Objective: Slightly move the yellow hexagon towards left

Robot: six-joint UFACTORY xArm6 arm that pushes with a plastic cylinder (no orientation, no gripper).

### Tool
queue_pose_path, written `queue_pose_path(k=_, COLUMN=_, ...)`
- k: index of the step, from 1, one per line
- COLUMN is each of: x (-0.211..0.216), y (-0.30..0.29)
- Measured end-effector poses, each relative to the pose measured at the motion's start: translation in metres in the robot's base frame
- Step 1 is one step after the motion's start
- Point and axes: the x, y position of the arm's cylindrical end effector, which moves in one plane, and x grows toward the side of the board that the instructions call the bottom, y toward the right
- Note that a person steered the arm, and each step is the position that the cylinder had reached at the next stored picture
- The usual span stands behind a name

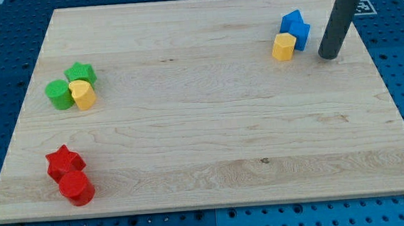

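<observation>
Currently my tip (328,55) stands just right of the yellow hexagon (284,47), which touches a blue block (295,27) near the desk (203,127) top-right; no jaws exist, nothing held; approach looks done, next a short leftward nudge

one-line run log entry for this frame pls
tip: right of yellow hexagon, apart | blue block: touching hexagon, upper right | push: not begun | other clusters: view's left
</observation>
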Motion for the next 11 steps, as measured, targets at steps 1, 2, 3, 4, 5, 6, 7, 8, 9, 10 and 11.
queue_pose_path(k=1, x=-0.001, y=-0.019)
queue_pose_path(k=2, x=-0.003, y=-0.027)
queue_pose_path(k=3, x=-0.003, y=-0.034)
queue_pose_path(k=4, x=-0.008, y=-0.044)
queue_pose_path(k=5, x=-0.014, y=-0.044)
queue_pose_path(k=6, x=-0.021, y=-0.045)
queue_pose_path(k=7, x=-0.021, y=-0.068)
queue_pose_path(k=8, x=-0.021, y=-0.089)
queue_pose_path(k=9, x=-0.021, y=-0.096)
queue_pose_path(k=10, x=-0.024, y=-0.096)
queue_pose_path(k=11, x=-0.034, y=-0.096)
